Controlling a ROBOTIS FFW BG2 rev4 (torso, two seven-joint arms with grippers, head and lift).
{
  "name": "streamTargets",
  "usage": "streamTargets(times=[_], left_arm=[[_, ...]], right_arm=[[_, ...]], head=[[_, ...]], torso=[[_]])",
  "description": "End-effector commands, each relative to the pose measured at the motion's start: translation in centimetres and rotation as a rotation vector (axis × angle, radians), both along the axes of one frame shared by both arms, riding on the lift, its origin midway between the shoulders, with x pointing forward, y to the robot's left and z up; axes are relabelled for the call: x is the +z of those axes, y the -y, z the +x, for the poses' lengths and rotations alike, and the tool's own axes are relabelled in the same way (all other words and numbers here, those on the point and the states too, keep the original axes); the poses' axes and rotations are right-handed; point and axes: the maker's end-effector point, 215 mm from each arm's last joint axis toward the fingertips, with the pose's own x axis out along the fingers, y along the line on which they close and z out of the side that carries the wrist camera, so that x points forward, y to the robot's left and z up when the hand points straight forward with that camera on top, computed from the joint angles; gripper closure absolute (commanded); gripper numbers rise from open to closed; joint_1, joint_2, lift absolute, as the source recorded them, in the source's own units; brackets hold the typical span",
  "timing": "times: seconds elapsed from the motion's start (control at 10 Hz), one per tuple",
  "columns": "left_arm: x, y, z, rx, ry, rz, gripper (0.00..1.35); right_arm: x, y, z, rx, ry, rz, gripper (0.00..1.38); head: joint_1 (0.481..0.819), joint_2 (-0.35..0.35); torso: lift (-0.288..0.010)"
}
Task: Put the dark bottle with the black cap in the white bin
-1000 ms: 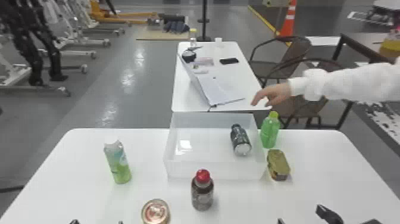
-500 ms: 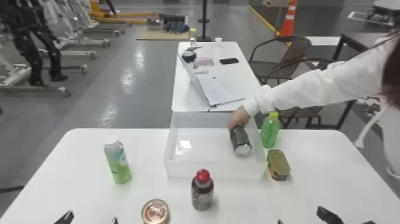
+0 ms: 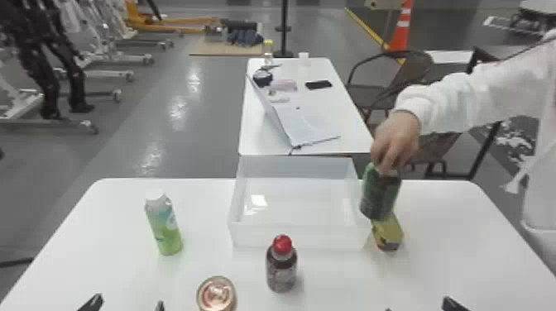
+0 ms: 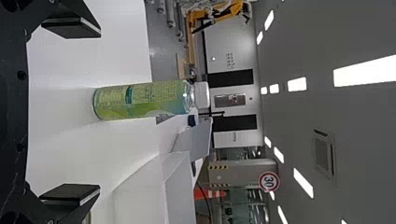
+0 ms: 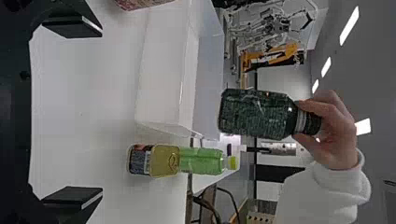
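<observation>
Dark bottle with the black cap (image 3: 379, 194): near upright, slightly tilted, right of centre in the head view. Held in a person's bare hand (image 3: 396, 140) by its top, clear of the white table (image 3: 103, 248). Position outside the white bin, beside its right wall in that view.

White bin (image 3: 295, 235): shallow, rectangular, plastic; stands at the centre of the head view, at the far part of the table.

Left gripper (image 3: 128, 302): lower left edge of the head view. Jaws wide apart, holding nothing.

Right gripper (image 3: 418, 306): lower right edge of the head view. Jaws wide apart, likewise holding nothing.

Yellow-and-dark tin (image 3: 388, 233): right of the bin, partly covered in the head view by the dark bottle.

Clear green bottle with a yellow cap (image 5: 203, 161): upright, behind the tin; largely hidden by the dark bottle in the head view.

Green-and-blue bottle with a white cap (image 3: 164, 225): upright, left of the bin, apart from it.

Dark brown bottle with a red cap (image 3: 281, 269): upright, lower centre, in front of the bin.

Round can with a pinkish metal top (image 3: 216, 294): bottom edge, left of the red-capped bottle.

White sleeve (image 3: 467, 99): enters from the upper right.

Open laptop (image 3: 310, 124): upper centre, on a second white table (image 3: 345, 111).
</observation>
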Motion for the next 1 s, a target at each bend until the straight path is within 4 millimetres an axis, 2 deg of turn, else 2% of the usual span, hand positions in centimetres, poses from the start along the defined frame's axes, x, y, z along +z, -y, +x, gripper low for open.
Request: streamTargets(times=[0.0,0.6,0.9], left_arm=[[-0.5,0.2,-0.1,0.009,-0.014,-0.016,0.13],[-0.7,0.5,0.0,0.042,-0.011,-0.025,0.13],[-0.4,0.3,0.0,0.071,0.004,-0.02,0.13]], right_arm=[[-0.5,-0.1,-0.4,-0.007,-0.009,0.015,0.1],[-0.9,0.9,-1.0,-0.065,0.019,0.044,0.1],[0.0,1.6,-0.5,-0.105,0.044,0.033,0.1]], head=[[0.549,0.0],[0.549,0.0],[0.549,0.0]], torso=[[-0.1],[-0.1],[-0.1]])
